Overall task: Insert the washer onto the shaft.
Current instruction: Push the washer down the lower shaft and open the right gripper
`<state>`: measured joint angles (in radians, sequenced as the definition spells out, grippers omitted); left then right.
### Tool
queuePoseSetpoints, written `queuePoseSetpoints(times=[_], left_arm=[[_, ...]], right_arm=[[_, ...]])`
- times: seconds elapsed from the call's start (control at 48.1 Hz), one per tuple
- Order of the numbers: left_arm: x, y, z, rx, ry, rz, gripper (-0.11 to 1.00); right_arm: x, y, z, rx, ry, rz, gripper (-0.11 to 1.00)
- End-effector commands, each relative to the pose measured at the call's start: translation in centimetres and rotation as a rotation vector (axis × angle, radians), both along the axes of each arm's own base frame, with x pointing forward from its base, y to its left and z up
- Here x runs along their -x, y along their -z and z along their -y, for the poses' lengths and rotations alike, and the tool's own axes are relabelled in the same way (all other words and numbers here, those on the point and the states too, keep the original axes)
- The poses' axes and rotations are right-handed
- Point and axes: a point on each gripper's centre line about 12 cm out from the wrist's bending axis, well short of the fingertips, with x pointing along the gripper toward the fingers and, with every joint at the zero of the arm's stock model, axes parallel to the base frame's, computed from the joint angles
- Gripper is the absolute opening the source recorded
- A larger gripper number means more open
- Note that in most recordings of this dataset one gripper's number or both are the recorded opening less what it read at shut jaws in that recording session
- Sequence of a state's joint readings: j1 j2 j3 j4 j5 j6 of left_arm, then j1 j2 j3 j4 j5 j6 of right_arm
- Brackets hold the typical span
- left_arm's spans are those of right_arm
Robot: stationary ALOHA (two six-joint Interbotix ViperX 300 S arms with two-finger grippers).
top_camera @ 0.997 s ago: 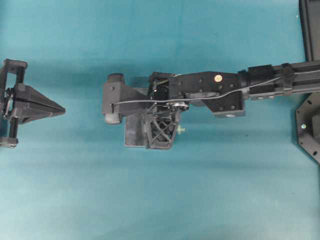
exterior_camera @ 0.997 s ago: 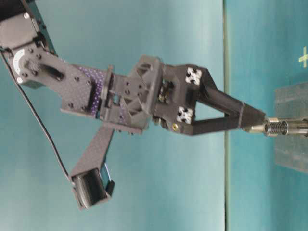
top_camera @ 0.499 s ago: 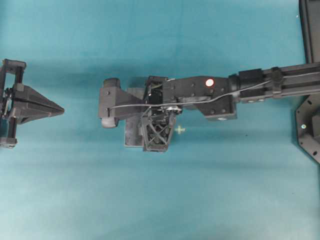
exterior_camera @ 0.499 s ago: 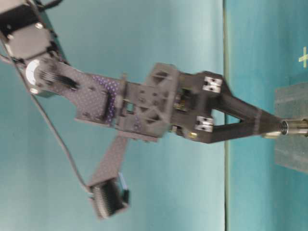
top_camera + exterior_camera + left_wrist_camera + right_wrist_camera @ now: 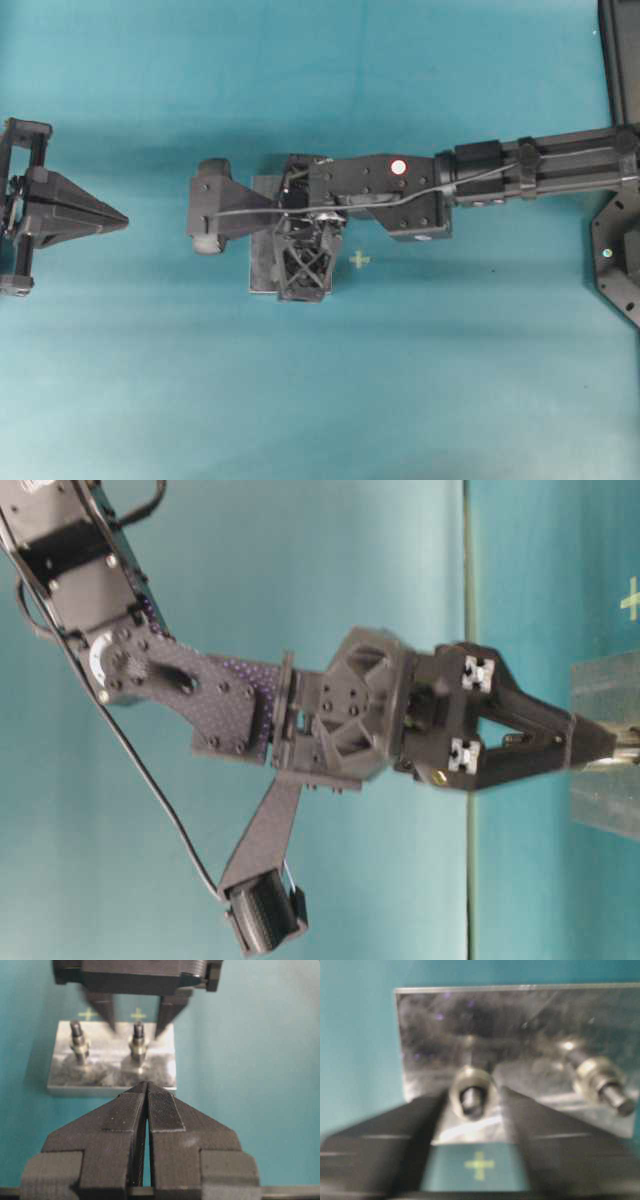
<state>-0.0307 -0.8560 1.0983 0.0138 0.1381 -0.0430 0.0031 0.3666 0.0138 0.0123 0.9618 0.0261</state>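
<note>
Your washer [image 5: 471, 1091] is a small, stiff metal ring, light and slick; it already sits around the shaft [image 5: 470, 1102] on the metal block [image 5: 520, 1025]. If you must take it again, pinch its outer rim from both sides. Your right gripper [image 5: 472, 1105] straddles that shaft with jaws spread apart, gripping nothing. Your left gripper [image 5: 146, 1091] is closed and empty, well apart at the left. No containers are present.

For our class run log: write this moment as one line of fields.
right gripper: open, fingers either side of shaft | washer: ringing shaft | left gripper: shut, apart | plate: two shafts
</note>
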Motion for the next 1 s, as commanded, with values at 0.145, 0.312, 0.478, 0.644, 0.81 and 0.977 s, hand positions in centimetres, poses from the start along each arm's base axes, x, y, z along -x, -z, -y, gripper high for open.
queuePoseSetpoints(times=[0.145,0.312,0.478,0.644,0.81,0.977], left_arm=[[-0.2,-0.7,0.0,-0.002,0.002,0.023,0.00],[-0.1,-0.7,0.0,-0.001,0.002,0.025,0.00],[0.0,-0.7,0.0,-0.001,0.002,0.025,0.00],[0.0,-0.8,0.0,-0.002,0.002,0.025,0.00],[-0.1,-0.9,0.0,-0.002,0.002,0.028,0.00],[0.0,-0.8,0.0,-0.001,0.002,0.026,0.00]], right_arm=[[-0.3,-1.8,-1.6,-0.058,0.005,0.039,0.72],[-0.2,-1.6,-1.5,-0.058,0.003,0.031,0.70],[-0.4,-1.8,0.8,-0.019,0.030,0.038,0.69],[-0.5,-2.3,1.7,-0.012,0.040,0.040,0.69],[0.3,-3.3,0.5,-0.022,0.021,0.003,0.69],[1.7,-6.0,-0.7,-0.039,0.000,0.008,0.69]])
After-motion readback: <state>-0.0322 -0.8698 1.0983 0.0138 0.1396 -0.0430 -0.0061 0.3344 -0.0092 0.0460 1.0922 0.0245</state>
